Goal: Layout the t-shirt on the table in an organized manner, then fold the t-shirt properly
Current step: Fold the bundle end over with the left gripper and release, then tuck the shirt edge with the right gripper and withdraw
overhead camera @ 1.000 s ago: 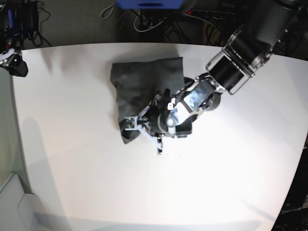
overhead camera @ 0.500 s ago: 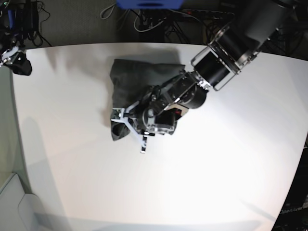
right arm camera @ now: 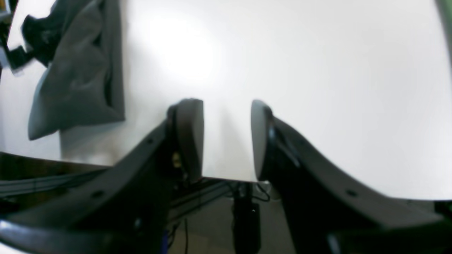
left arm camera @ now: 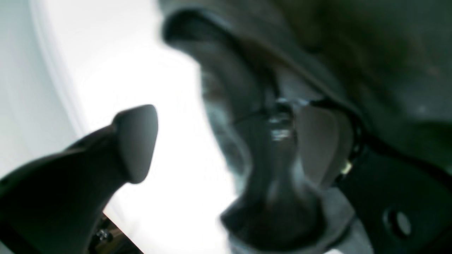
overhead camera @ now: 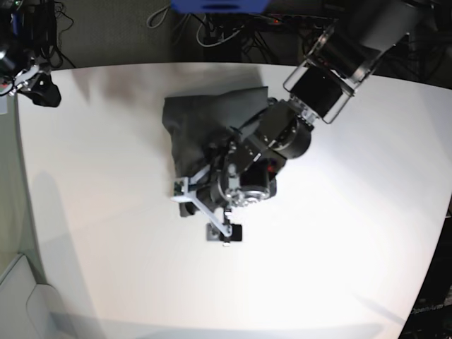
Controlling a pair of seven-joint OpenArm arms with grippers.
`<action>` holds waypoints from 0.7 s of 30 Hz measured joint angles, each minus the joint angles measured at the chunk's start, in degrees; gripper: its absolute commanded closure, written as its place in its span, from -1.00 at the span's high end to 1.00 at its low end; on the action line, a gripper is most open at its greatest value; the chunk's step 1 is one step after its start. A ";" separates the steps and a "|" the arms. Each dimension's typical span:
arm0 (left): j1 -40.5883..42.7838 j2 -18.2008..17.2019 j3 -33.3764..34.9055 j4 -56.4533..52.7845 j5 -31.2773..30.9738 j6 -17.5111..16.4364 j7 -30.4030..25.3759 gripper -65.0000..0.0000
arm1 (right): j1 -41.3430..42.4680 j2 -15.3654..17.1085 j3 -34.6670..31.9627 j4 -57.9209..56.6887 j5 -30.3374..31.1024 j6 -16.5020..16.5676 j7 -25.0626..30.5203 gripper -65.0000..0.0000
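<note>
The dark grey t-shirt (overhead camera: 201, 123) lies bunched in a rough heap on the far middle of the white table (overhead camera: 339, 233). My left gripper (overhead camera: 203, 212) hovers at the heap's near edge, jaws spread wide. In the left wrist view the left gripper (left arm camera: 226, 141) has one finger over bare table. Its other finger pad (left arm camera: 317, 144) is pressed against folds of the t-shirt (left arm camera: 353, 53). My right gripper (overhead camera: 39, 90) sits at the table's far left corner. In the right wrist view the right gripper (right arm camera: 226, 141) is open with nothing between its fingers, and the t-shirt (right arm camera: 77, 70) shows at the upper left.
Cables and a power strip (overhead camera: 304, 21) run along the floor behind the table's far edge, beside a blue object (overhead camera: 219, 6). A pale rounded object (overhead camera: 25, 296) sits off the table's near left corner. The left arm (overhead camera: 332, 63) reaches in from the far right.
The left gripper was shut on the shirt's edge and has now spread wide open. It swung left and then toward the near side. The shirt's near corner has dropped to the table.
</note>
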 measured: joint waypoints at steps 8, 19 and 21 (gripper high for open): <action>2.40 -0.39 -12.44 13.27 0.17 -0.15 0.79 0.43 | 0.44 0.26 -2.23 0.09 0.04 0.00 0.17 -0.28; 20.13 -5.20 -44.57 27.87 0.37 0.02 1.31 -0.79 | 7.10 -1.46 -20.35 18.23 0.46 0.37 0.39 -0.36; 23.65 -5.27 -51.98 29.83 0.07 0.00 1.18 -1.00 | 10.36 -1.79 -25.31 16.85 0.04 0.35 0.04 -0.55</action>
